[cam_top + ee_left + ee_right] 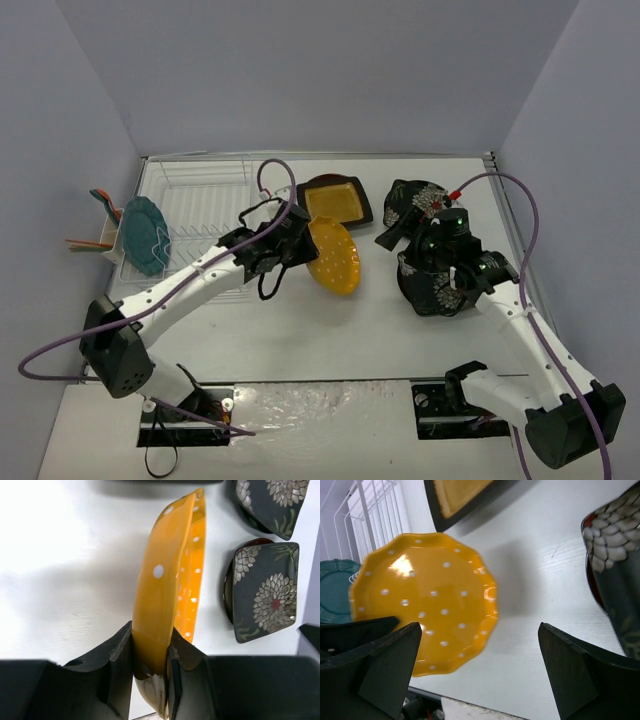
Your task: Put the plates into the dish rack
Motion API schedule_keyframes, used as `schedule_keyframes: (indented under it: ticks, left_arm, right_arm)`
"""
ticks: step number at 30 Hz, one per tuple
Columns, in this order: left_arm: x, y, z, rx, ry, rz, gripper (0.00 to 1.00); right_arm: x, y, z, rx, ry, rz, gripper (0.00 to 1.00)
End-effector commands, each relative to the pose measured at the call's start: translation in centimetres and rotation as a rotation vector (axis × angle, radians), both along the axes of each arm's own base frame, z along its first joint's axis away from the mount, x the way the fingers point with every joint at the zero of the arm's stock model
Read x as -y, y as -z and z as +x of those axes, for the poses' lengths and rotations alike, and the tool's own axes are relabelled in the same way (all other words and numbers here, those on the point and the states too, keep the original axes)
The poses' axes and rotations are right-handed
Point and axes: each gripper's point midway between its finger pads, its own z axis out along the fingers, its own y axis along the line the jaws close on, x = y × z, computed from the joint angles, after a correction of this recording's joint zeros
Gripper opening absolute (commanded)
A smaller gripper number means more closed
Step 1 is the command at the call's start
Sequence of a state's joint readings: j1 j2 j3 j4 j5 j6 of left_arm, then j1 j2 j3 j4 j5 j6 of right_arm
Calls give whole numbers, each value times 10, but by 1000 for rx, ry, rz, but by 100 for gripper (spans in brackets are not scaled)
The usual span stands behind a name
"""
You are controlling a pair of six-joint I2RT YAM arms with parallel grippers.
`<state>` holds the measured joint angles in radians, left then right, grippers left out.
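One teal scalloped plate (pixel 145 237) stands in the white wire dish rack (pixel 203 190); left hand (pixel 152 652) pinches the orange-yellow dotted round plate (pixel 172 580) near the rack; right hand (pixel 480 670) wide, empty; black plates (pixel 432 285) remain on the worktop (pixel 330 340)

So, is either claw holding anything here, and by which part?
The left claw grips the orange-yellow dotted plate by its rim, with one finger on each face. The right claw is open and holds nothing.

flowered plate (pixel 614 555) cut by right edge, square plate (pixel 460 495) cropped above
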<state>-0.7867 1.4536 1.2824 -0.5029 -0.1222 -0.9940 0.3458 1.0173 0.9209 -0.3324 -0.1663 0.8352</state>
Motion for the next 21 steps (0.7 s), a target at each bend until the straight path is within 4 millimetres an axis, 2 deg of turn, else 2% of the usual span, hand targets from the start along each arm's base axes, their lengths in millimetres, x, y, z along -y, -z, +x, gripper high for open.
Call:
schedule_keyframes:
  ticks: [1, 3, 7, 9, 10, 12, 13, 16, 17, 21]
  left_arm:
    - [-75, -135, 25, 358, -46, 111, 0]
    - [-110, -152, 25, 394, -45, 224, 0]
    - [-199, -179, 32, 441, -103, 485, 0]
    - [-227, -186, 35, 445, -109, 565, 0]
    - [-251, -188, 38, 434, -123, 630, 0]
    - [-279, -192, 42, 422, -136, 704, 0]
    - [-300, -194, 43, 407, -150, 766, 0]
    - [-336, -200, 52, 393, -169, 879, 0]
    - [-342, -200, 55, 391, -167, 899, 0]
    - [-374, -188, 74, 351, -177, 986, 0]
  right_arm:
    - [24, -43, 5, 165, -8, -145, 100]
    - [29, -54, 7, 203, -2, -168, 100]
    - [32, -58, 8, 233, -23, -213, 100]
    - [32, -57, 8, 236, -37, -225, 100]
    - [32, -56, 8, 238, -49, -237, 100]
    - [32, -54, 8, 239, -62, -249, 100]
    - [33, -54, 8, 242, -67, -259, 100]
    - [34, -53, 9, 248, -81, -278, 100]
    - [34, -52, 10, 248, -84, -283, 100]
    - [35, -47, 12, 240, -105, -309, 100]
